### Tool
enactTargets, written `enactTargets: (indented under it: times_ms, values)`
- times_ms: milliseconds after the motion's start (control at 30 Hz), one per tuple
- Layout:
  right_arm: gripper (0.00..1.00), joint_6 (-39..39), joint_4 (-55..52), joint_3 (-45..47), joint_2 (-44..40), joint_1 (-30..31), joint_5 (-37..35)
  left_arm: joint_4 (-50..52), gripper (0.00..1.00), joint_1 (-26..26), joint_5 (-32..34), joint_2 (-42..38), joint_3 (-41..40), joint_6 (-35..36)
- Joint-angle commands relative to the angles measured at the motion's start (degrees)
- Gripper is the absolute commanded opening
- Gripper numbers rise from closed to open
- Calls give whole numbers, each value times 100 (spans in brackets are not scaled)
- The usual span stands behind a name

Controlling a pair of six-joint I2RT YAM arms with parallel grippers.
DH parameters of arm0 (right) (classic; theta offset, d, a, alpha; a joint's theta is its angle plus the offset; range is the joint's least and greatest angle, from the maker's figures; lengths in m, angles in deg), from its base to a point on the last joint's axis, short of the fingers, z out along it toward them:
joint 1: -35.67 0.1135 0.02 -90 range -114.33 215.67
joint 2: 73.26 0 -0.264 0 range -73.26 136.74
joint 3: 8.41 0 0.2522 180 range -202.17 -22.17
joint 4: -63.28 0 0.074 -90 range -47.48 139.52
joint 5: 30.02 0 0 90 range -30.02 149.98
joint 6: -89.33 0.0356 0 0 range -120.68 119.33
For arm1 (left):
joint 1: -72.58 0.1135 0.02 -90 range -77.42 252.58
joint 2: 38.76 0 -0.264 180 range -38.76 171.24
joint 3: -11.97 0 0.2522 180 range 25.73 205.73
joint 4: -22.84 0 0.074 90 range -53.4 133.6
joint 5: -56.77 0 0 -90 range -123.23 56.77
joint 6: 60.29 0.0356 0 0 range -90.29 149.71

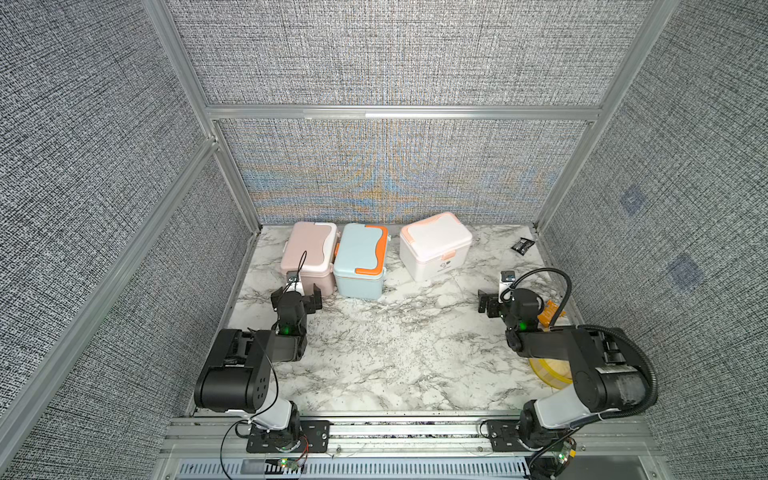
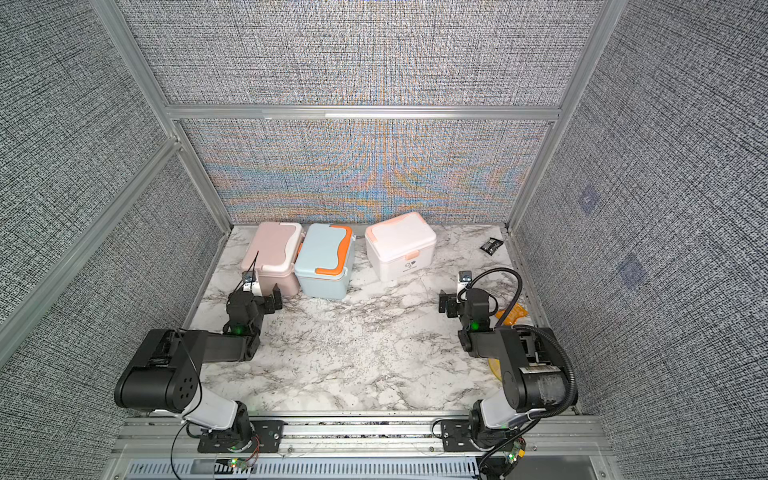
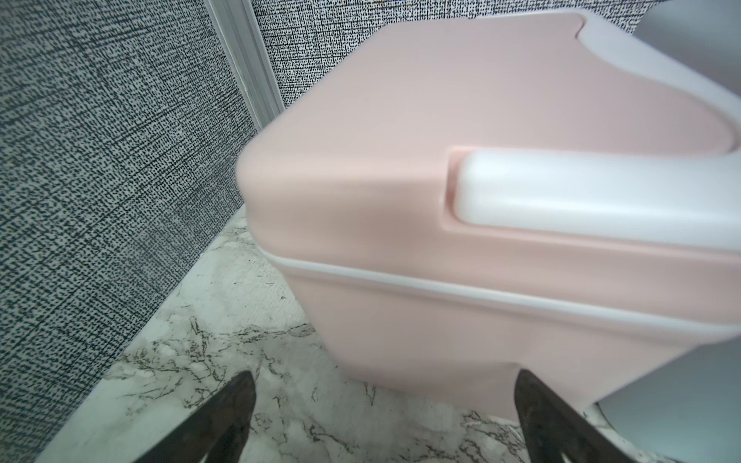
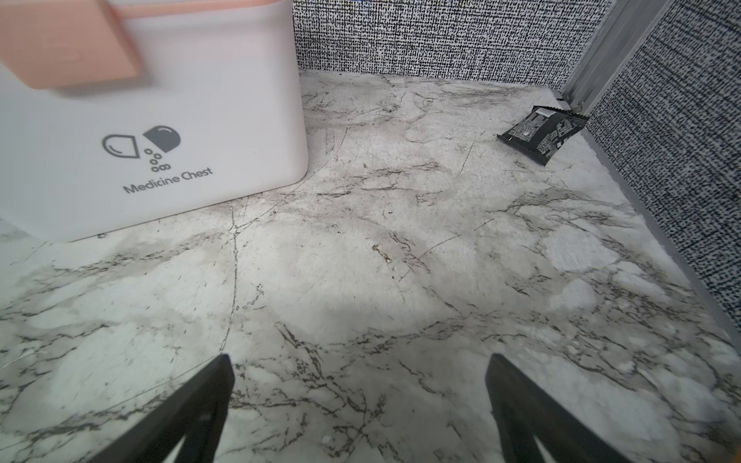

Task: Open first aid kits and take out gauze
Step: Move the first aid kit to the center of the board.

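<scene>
kits: 3 in a row at far edge of table point(image 1: 395, 353), all lids shut
pink kit point(image 1: 309, 253): far left, white handle point(image 3: 581, 192) lying flat in lid, white seam round the lid
blue kit point(image 1: 359, 259): just right of pink, prob touching, orange handle
white kit point(image 1: 434, 247): further right, apart from blue, turned a bit, peach clasp point(image 4: 68, 44) on near face, "Medicine Chest" print
gauze: none in view; my guess it's inside the shut kits
step: start of task, nothing opened yet; looks like approach to pink kit w/ left arm
left gripper point(image 3: 383, 385): jaws wide apart, holding nothing, low at near corner of pink kit, not clamped on it
right gripper point(image 4: 359, 360): jaws spread full, empty, over bare table near-right of white kit
next move: get a finger under a lid edge or clasp and lift; other arm prob needed to pin the base, since the boxes look light and may slide
pink latch: can't tell where it sits
black packet point(image 4: 541, 134): far right corner, not gauze, leave
</scene>
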Motion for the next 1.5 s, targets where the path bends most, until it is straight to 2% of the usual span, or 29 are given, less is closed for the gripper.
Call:
enactTargets:
  times_ms: [0, 300, 400, 500, 600, 667, 733, 867, 933, 1033, 1167, 1233, 1300, 1400, 1467]
  values:
    - [99, -14, 160, 9, -7, -5, 41, -155, 100, 8, -46, 9, 8, 12]
    - [99, -83, 229, 63, -38, -4, 177, -162, 100, -72, -63, -136, -47, 152]
    - [99, -289, 742, 420, -182, 15, 626, 257, 100, -169, 476, -918, -184, 111]
    - [99, -279, 1179, 805, -582, 34, 570, 753, 100, -202, 435, -1832, -280, 163]
    - [99, -290, 321, 832, -1634, 94, 534, 1707, 100, -239, 413, -2846, -75, -39]
    - [99, -187, -830, 565, -2456, 158, 528, 2531, 100, -250, 236, -3473, 189, -608]
    - [99, 85, -1880, 261, -3121, 226, 524, 2790, 100, -256, -163, -3876, 322, -1086]
    - [99, 953, -3037, -132, -4214, 316, 691, 3412, 100, -272, -684, -4284, 804, -2405]
    - [99, 1445, -3386, -266, -4605, 326, 791, 3688, 100, -301, -976, -4208, 1146, -2908]
    - [99, 2142, -3999, -534, -4965, 331, 656, 3907, 100, -328, -1750, -3804, 1728, -3364]
    - [99, 2460, -5095, -1218, -4654, 321, 683, 3990, 100, -348, -3149, -2839, 2645, -3451]
    - [99, 2762, -5367, -1443, -4297, 291, 702, 3237, 100, -356, -3796, -2295, 2768, -3562]
    - [99, 2940, -5272, -1506, -3965, 244, 959, 2423, 100, -330, -4269, -1706, 2870, -3960]
    - [99, 3175, -4800, -1559, -3426, 156, 1562, 1793, 100, -283, -4389, -673, 3210, -5056]
    - [99, 3296, -4566, -1703, -3013, 123, 1893, 755, 100, -280, -4946, 275, 3628, -5776]
